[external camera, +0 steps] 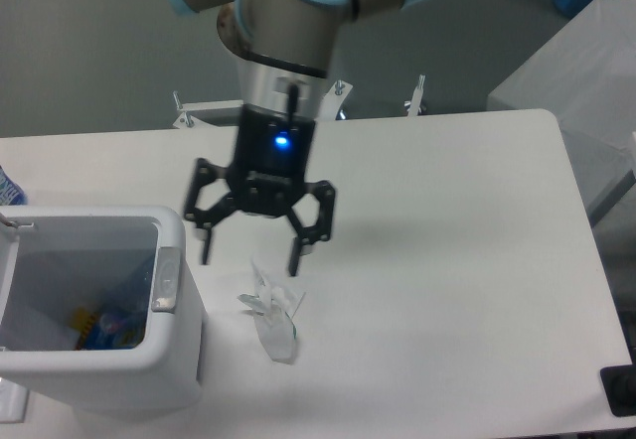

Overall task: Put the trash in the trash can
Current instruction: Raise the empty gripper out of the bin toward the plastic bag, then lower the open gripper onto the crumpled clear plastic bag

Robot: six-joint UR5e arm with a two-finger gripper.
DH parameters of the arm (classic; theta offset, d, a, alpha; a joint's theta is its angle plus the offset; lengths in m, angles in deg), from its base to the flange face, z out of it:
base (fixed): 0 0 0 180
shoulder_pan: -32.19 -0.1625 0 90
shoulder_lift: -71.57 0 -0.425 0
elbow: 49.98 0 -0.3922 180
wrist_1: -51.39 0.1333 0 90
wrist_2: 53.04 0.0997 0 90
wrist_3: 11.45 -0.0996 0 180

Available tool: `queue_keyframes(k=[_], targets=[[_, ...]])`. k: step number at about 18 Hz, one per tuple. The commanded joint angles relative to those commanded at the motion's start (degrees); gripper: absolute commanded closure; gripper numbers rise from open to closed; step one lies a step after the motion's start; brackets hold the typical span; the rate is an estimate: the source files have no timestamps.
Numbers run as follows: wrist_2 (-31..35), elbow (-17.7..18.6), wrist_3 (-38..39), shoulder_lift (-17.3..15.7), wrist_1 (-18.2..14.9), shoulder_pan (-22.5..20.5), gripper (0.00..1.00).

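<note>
One hand point(250, 256) spread above wrapper point(270, 312), no legible writing

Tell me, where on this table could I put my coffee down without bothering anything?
The widest bare stretch is the table's right half, from the crumpled wrapper to the rounded right edge. The back strip behind the trash can is also bare. It is crowded at front left: bin, wrapper, and the open gripper above it.
</note>
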Motion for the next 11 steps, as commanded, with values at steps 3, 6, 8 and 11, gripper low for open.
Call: queue_keyframes(k=[3,6,8,11], targets=[[5.2,4.0,-6.4,-0.1,-1.8,-0.3,0.0],[10.4,7.6,-14.6,-0.3,-4.8,0.5,0.0],[11.2,10.3,-17.3,-0.3,-6.7,1.3,0.0],[13.3,12.3,-17.6,1.0,-6.8,3.0,0.0]])
